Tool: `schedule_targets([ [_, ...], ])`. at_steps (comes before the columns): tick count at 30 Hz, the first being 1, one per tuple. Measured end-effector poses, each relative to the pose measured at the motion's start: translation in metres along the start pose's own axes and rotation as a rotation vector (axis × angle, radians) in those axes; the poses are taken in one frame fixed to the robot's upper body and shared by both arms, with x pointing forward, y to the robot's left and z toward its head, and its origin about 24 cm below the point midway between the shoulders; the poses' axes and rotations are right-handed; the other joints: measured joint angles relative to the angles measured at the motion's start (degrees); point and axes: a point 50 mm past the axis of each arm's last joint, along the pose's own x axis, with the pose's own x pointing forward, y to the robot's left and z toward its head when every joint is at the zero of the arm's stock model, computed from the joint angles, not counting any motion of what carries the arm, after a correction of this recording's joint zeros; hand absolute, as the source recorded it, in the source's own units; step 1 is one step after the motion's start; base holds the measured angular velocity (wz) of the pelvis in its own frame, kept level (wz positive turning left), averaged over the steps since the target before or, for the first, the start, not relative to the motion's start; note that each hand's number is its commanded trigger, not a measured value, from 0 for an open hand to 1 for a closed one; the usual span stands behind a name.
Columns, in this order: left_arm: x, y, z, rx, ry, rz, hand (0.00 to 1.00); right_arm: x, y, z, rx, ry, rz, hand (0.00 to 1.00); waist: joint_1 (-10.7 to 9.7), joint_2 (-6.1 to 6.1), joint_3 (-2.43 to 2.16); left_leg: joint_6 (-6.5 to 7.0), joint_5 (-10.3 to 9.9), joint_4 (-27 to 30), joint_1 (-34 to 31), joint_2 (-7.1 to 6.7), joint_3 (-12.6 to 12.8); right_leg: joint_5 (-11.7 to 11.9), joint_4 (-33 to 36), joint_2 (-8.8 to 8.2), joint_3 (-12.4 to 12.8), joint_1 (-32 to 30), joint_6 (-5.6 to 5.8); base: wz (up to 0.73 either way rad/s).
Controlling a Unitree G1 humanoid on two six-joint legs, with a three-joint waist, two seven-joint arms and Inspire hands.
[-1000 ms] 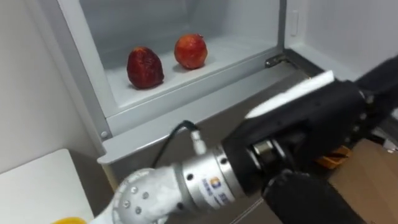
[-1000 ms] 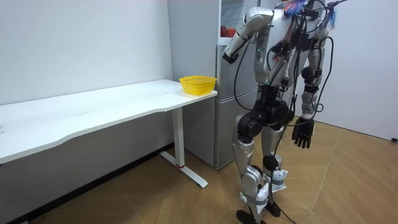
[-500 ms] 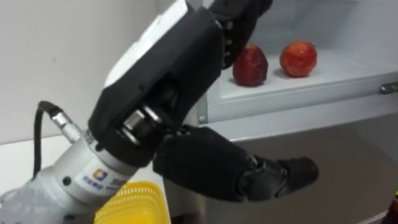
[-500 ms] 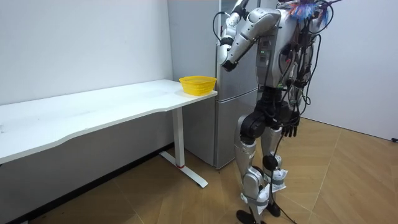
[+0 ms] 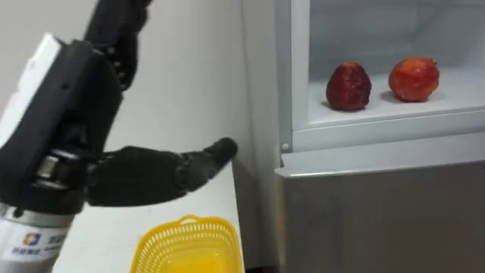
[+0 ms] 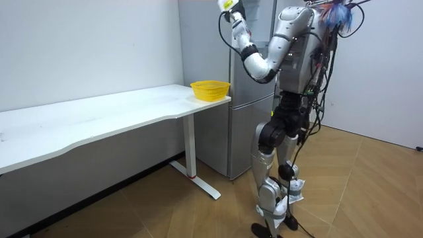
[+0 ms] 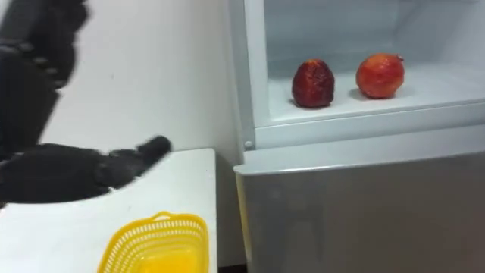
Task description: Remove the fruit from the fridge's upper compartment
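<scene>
The upper fridge (image 5: 379, 155) compartment is open. On its smooth white shelf (image 5: 394, 111) sit two rounded fruits, near each other but apart. The dark fruit (image 5: 348, 86) is deep red, dull-skinned and slightly pointed at the top. To its right, the bright fruit (image 5: 414, 79) is glossier and tinged with orange. Both rest on the shelf, and neither is in a hand. Below the shelf, the lower door is a plain grey panel, shut.

The left hand (image 5: 76, 129) is up at the eye views' left, in front of the white wall (image 5: 189, 76) and well apart from the fridge opening. It is matte black with a hard, blocky back. Its thumb sticks out sideways toward the fridge and its fingers reach up past the frame edge, loosely bent — relaxed, with nothing in its grasp.

Below the hand, a yellow plastic basket (image 5: 189, 241) with a mesh wall and a wavy rim stands on the corner of the white table (image 5: 114, 235), just beside the fridge.

The room view adds the stance — the robot is upright on both legs, facing the tall grey fridge at the table's end, with its left arm held high so the hand is near the fridge top. The tabletop is long and flat on a white leg and runs along a pale wall. The floor (image 6: 165, 211) is wood laid in a herringbone pattern.
</scene>
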Motion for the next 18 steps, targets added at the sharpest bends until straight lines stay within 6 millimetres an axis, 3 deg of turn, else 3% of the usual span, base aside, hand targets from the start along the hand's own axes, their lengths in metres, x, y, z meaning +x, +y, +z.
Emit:
schedule_targets([
  [4, -0.025, 0.038, -0.008, 0.105, 0.109, 0.211, 0.0, -0.001, 0.001, -0.016, 0.035, 0.026, -0.017, 0.0, 1.7, -0.02, 0.27, -0.04, 0.0, 0.0, -0.1, -0.02, -0.5, 0.0, -0.3, 0.02, -0.4, 0.1, -0.05, 0.07],
  [7, -0.056, 0.072, -0.026, 0.211, 0.255, 0.435, 0.0, -0.003, 0.006, -0.033, 0.064, 0.068, -0.015, 0.0, 3.2, -0.27, 0.47, -0.05, 0.0, 0.0, 0.5, -0.37, -1.9, -0.3, -1.1, -0.01, -1.0, 1.5, 0.16, 0.18],
  [10, -0.083, 0.098, -0.038, 0.288, 0.366, 0.627, 0.0, -0.004, 0.006, -0.037, 0.068, 0.082, -0.022, 0.0, 4.3, -0.34, 0.59, -0.05, 0.0, -0.2, 0.9, -0.45, -2.0, -0.4, -1.0, -0.04, -0.9, 1.8, 0.26, 0.03],
  [13, -0.113, 0.113, -0.049, 0.289, 0.468, 0.811, 0.0, -0.004, 0.006, -0.037, 0.067, 0.086, -0.023, 0.0, 4.3, -0.4, 0.58, -0.03, 0.0, -0.3, 1.0, -0.69, -2.3, -0.5, -0.9, -0.07, -0.9, 1.7, 0.33, 0.0],
  [15, -0.143, 0.122, -0.066, 0.263, 0.595, 0.943, 0.0, -0.003, 0.002, -0.031, 0.06, 0.063, -0.035, 0.0, 4.7, -0.5, 0.55, -0.02, 0.0, -0.9, 1.2, -0.65, -2.5, -0.5, -0.7, -0.06, -0.8, 1.6, 0.38, 0.0],
  [18, -0.196, 0.117, -0.091, 0.246, 0.833, 1.074, 0.0, -0.003, 0.002, -0.028, 0.056, 0.061, -0.039, 0.0, 5.2, -0.87, 0.39, 0.01, 0.0, -1.2, 1.4, -0.69, -2.5, -0.7, 0.1, -0.17, -0.6, 1.2, 0.41, -0.04],
])
